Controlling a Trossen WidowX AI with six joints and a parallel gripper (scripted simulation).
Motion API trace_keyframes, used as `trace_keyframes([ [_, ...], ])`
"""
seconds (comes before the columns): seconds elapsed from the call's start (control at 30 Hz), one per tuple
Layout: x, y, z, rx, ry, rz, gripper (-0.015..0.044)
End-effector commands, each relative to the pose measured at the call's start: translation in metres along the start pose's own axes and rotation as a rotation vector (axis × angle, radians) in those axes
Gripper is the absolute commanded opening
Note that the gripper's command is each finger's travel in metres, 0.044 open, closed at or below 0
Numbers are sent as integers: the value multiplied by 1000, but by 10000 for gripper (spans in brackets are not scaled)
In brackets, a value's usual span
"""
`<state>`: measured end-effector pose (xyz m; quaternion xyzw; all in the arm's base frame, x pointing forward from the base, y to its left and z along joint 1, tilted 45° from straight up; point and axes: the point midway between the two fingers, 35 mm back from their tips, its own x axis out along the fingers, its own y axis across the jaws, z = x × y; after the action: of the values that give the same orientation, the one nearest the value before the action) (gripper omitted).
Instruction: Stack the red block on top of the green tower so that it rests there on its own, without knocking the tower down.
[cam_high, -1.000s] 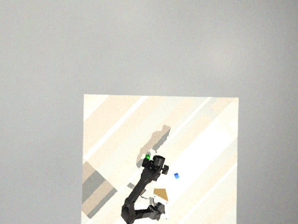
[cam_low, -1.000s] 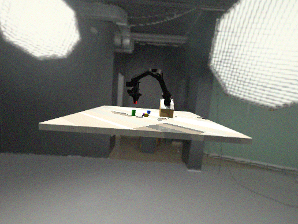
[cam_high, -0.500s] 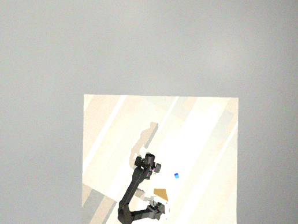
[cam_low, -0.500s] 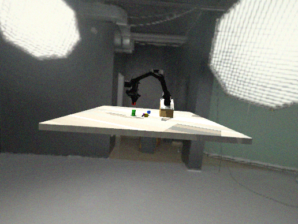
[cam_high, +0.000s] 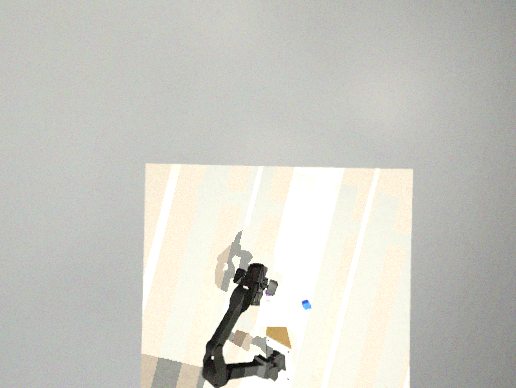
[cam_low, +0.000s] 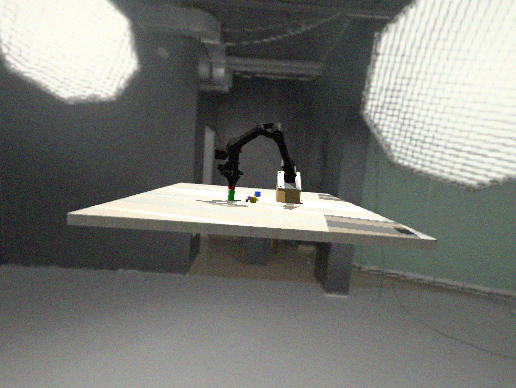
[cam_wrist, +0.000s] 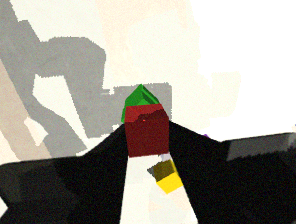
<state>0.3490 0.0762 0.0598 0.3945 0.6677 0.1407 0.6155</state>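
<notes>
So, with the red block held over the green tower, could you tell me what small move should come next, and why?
Probably a slight, slow descent to confirm contact, then opening. In the exterior view the red block, shut in the gripper, sits right at the top of the green tower, but I cannot tell whether they touch. The wrist view shows the tower just beyond the block, so alignment looks close.
</notes>
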Motion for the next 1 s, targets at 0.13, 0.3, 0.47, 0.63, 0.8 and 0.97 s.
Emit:
trace_keyframes([
  [0.13, 4, -1, 0, 10, -3, 6, 0],
  [0.3, 4, -1, 0, 10, -3, 6, 0],
  [0.47, 4, -1, 0, 10, -3, 6, 0],
  [0.63, 4, -1, 0, 10, -3, 6, 0],
  [0.8, -1, -1, 0, 10, -3, 5, 0],
  [0.97, 4, -2, 0, 8, -2, 1, 131],
])
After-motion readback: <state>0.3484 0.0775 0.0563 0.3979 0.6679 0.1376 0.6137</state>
